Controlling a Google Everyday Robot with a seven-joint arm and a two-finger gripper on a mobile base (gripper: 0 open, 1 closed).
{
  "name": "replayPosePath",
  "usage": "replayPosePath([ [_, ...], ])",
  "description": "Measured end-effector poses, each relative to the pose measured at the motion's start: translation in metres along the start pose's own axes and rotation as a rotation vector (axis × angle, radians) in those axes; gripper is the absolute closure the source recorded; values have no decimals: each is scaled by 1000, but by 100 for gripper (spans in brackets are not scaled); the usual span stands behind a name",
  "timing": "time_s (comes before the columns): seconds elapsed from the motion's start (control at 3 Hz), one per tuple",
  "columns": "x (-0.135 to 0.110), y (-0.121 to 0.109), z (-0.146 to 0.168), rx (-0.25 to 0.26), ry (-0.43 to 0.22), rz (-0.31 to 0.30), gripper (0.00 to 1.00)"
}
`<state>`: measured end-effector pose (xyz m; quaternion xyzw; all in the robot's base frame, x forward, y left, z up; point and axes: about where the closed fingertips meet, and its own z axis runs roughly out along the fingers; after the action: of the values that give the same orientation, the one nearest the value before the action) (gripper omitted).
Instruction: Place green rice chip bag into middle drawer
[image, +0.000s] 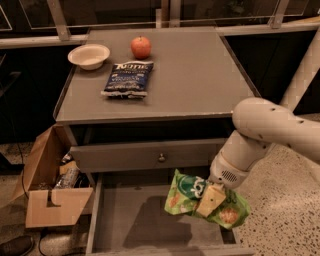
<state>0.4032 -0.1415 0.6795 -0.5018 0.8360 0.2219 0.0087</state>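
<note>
The green rice chip bag (186, 198) is bright green and crinkly, with a round dark logo and tan chips pictured. My gripper (210, 199) is shut on it at its middle and holds it in the air over the right side of the middle drawer (142, 225). That drawer is pulled wide open at the bottom, a shallow grey tray with a plain floor. The bag's shadow falls on the drawer floor. My white arm (270, 132) comes in from the right.
Above the open drawer is a grey drawer front with a small round knob (161, 157). On the cabinet top (200, 75) lie a dark blue chip bag (127, 79), a white bowl (89, 55) and a red apple (141, 47). A cardboard box (47, 185) stands at the left.
</note>
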Motion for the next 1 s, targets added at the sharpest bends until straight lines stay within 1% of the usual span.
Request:
replayPosePath([
  [0.33,-1,11,38,-66,6,5,100],
  [0.67,0,11,40,-69,8,5,100],
  [1.0,-6,20,66,-109,6,7,100],
])
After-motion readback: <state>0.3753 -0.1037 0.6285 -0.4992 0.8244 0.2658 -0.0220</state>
